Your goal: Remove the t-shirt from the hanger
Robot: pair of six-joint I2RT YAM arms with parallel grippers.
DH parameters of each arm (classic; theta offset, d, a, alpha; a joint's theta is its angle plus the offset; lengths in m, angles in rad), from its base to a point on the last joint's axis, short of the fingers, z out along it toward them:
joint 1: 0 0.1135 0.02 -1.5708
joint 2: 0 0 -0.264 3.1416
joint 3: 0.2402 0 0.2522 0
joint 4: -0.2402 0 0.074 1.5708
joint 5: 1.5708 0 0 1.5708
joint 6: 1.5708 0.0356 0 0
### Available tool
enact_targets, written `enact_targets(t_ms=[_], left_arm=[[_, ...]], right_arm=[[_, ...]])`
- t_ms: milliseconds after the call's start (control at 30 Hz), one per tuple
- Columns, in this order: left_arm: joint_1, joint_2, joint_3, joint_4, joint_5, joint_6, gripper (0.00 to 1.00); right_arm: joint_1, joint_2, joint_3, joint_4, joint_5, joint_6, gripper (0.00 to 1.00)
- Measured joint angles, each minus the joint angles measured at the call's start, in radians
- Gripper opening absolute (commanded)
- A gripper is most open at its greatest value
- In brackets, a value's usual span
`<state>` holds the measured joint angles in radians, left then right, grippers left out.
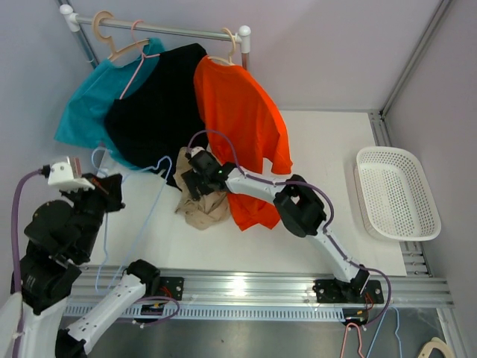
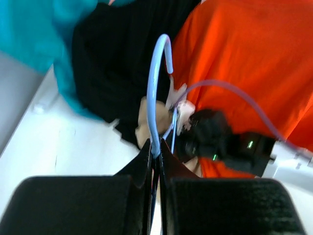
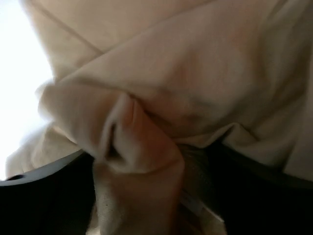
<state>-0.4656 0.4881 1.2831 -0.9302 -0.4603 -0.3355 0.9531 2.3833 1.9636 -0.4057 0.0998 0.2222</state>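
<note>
1. Beige t-shirt (image 1: 205,209) is lying bunched mid-bench on the white bench (image 1: 320,149). It's sitting just below the black shirt (image 1: 160,104) and touching the orange shirt (image 1: 238,119) on its right.
2. R claw (image 1: 195,179) is resting on the t-shirt's upper edge. Its wrist cam is showing a fold of beige cloth btwn the open fingers, so it's not clamping the t-shirt yet.
3. L claw (image 2: 155,159) is squeezing the light-blue wire hanger (image 2: 150,98), fingers closed tight on the wire. It's sitting well left of the t-shirt.
4. Hanger hook is pointing away from the L claw, toward the teal shirt at the back. Can't tell whether any wire is sitting inside the cloth.
5. Teal shirt (image 1: 86,104), black and orange shirts are hanging from the rail (image 1: 171,30) at the back.
6. White basket (image 1: 399,236) is sitting at the bench's right side, well apart from the t-shirt.
</note>
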Motion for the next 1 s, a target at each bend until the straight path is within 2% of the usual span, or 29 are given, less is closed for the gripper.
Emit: enact_targets(t_ms=[33, 67, 167, 267, 333, 400, 500, 533, 600, 767, 833, 900, 1000], left_arm=[[0.0, 0.032, 0.021, 0.029, 0.003, 0.019, 0.01], [0.0, 0.068, 0.048, 0.056, 0.006, 0.033, 0.01], [0.02, 0.214, 0.157, 0.156, 0.031, 0.069, 0.01], [0.142, 0.361, 0.239, 0.234, 0.149, 0.073, 0.01], [0.233, 0.455, 0.288, 0.262, 0.233, 0.071, 0.01], [0.281, 0.559, 0.351, 0.282, 0.29, 0.071, 0.01], [0.293, 0.694, 0.436, 0.312, 0.353, 0.08, 0.01], [0.294, 0.731, 0.455, 0.317, 0.369, 0.082, 0.01], [0.294, 0.798, 0.482, 0.329, 0.391, 0.084, 0.01], [0.295, 0.878, 0.507, 0.354, 0.44, 0.084, 0.01], [0.295, 0.901, 0.521, 0.37, 0.457, 0.084, 0.01], [0.295, 0.918, 0.536, 0.383, 0.467, 0.084, 0.01], [0.295, 0.934, 0.544, 0.407, 0.473, 0.085, 0.01]], right_arm=[[0.0, 0.01, -0.004, -0.016, 0.008, 0.01, 0.31], [0.001, 0.008, -0.01, -0.013, 0.009, 0.012, 0.0], [0.009, -0.082, -0.151, 0.039, 0.012, 0.038, 0.0], [0.019, -0.294, -0.464, 0.099, -0.014, 0.066, 0.0], [0.049, -0.475, -0.648, 0.045, -0.037, 0.081, 0.0], [0.117, -0.65, -0.748, -0.041, -0.068, 0.093, 0.0], [0.3, -0.903, -0.756, -0.155, -0.136, 0.111, 0.0], [0.356, -0.961, -0.743, -0.173, -0.155, 0.119, 0.03], [0.447, -1.084, -0.717, -0.21, -0.212, 0.142, 0.0], [0.478, -1.22, -0.658, -0.35, -0.224, 0.195, 0.0], [0.492, -1.238, -0.656, -0.396, -0.198, 0.213, 0.07], [0.502, -1.263, -0.656, -0.436, -0.184, 0.224, 0.08], [0.501, -1.291, -0.634, -0.5, -0.154, 0.23, 0.05]])
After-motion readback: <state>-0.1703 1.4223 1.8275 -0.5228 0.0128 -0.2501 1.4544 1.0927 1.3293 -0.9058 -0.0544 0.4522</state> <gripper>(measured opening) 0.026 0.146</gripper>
